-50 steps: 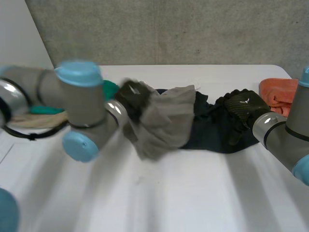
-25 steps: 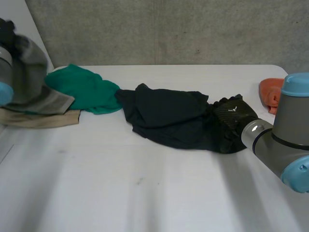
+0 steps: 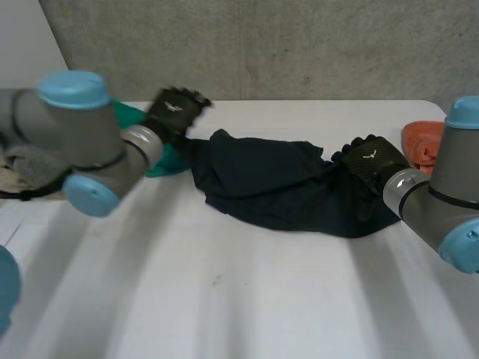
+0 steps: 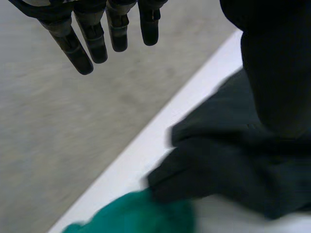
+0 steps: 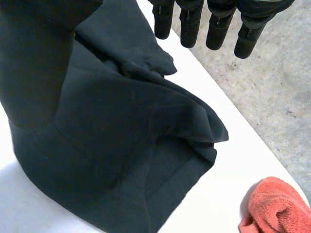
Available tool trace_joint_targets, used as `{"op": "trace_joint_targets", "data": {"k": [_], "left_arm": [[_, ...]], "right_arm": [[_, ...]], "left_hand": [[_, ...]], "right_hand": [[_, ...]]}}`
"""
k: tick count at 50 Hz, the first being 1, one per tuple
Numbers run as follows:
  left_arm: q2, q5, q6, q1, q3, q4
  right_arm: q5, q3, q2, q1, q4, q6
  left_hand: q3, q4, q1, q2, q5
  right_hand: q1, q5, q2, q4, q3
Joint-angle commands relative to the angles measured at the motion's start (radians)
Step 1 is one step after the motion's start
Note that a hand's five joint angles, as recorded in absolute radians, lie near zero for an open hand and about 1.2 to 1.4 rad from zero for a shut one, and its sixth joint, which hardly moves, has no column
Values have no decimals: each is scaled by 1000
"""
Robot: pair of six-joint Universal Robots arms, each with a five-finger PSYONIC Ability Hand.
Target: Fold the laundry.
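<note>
A dark navy cloth (image 3: 273, 187) lies crumpled across the middle of the white table (image 3: 247, 299). My left hand (image 3: 176, 108) hovers open over that cloth's left end, its straight fingers (image 4: 107, 34) holding nothing. Below the left hand, the navy cloth (image 4: 243, 170) meets a green cloth (image 4: 141, 213). My right hand (image 3: 370, 161) rests open at the navy cloth's right end. In the right wrist view its straight fingers (image 5: 204, 24) point past the folds of the navy cloth (image 5: 112, 136).
A green cloth (image 3: 161, 161) lies just left of the navy one, partly behind my left arm. A grey cloth (image 3: 30, 161) sits on a pile at the far left. An orange towel (image 3: 423, 142) (image 5: 277, 204) lies at the table's right edge.
My left arm carried a grey cloth to the far-left pile, let it go, and swung back over the navy cloth's left end with its hand open. The right hand barely moved.
</note>
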Motion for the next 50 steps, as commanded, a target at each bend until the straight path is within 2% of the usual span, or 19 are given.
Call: {"op": "trace_joint_targets", "data": {"k": [1,7,9,11,12,13,15,16,20,24,29,33,36,40,43,50], "left_arm": [[-194,3,140,-109,216,-36],[-386,-8,296,-120,478,-204],[-423,-13,332,-125,533,-246],[-472,-28,395,-134,601,-287],[-483,-36,414,-137,618,-295],[-498,-49,450,-140,642,-295],[-501,-60,471,-141,652,-290],[-498,-66,476,-143,650,-286],[-440,-106,462,-161,620,-258],[-256,-164,357,-174,523,-246],[97,-211,109,-172,277,-229],[308,-182,-28,-161,143,-180],[390,-155,-87,-154,74,-157],[391,-151,-114,-140,26,-178],[353,-160,-115,-138,6,-191],[165,-241,-121,-102,20,-194]], "right_arm": [[-7,-98,105,-13,29,-15],[-7,-196,229,13,18,30],[-4,-216,257,18,15,39],[3,-236,289,21,6,53],[8,-240,297,22,4,57],[18,-245,302,22,-2,66],[34,-242,295,21,-5,76],[42,-239,289,19,-6,82],[69,-175,204,15,-14,119],[57,-106,50,-7,-17,140],[19,-84,-175,-74,20,148],[-27,-142,-255,-116,62,172],[-46,-222,-249,-120,102,192],[-57,-317,-180,-113,126,209],[-70,-361,-113,-91,116,209],[-93,-483,152,-42,-26,146]], "left_hand": [[-35,-24,-14,-28,-49],[-35,-24,-14,-28,-49],[-35,-24,-14,-28,-49],[-17,-6,4,-11,-31],[91,102,112,97,77],[484,495,506,491,471],[973,984,995,980,959],[1185,1196,1206,1191,1171],[1187,1198,1208,1193,1173],[1187,1198,1208,1193,1173],[1187,1198,1208,1193,1173],[1187,1198,1208,1193,1173],[1187,1198,1208,1193,1173],[1187,1198,1208,1193,1173],[1187,1198,1208,1193,1173],[1187,1198,1208,1193,1173]], "right_hand": [[-47,-41,-30,-32,-30],[-24,-18,-7,-9,-6],[32,38,49,47,49],[199,205,216,213,216],[295,301,312,310,313],[633,640,650,648,651],[1086,1093,1104,1101,1104],[1173,1180,1191,1188,1191],[1174,1181,1191,1189,1192],[1174,1181,1191,1189,1192],[1174,1181,1191,1189,1192],[1174,1181,1191,1189,1192],[1174,1181,1191,1189,1192],[1174,1181,1191,1189,1192],[1174,1181,1191,1189,1192],[1174,1181,1191,1189,1192]]}}
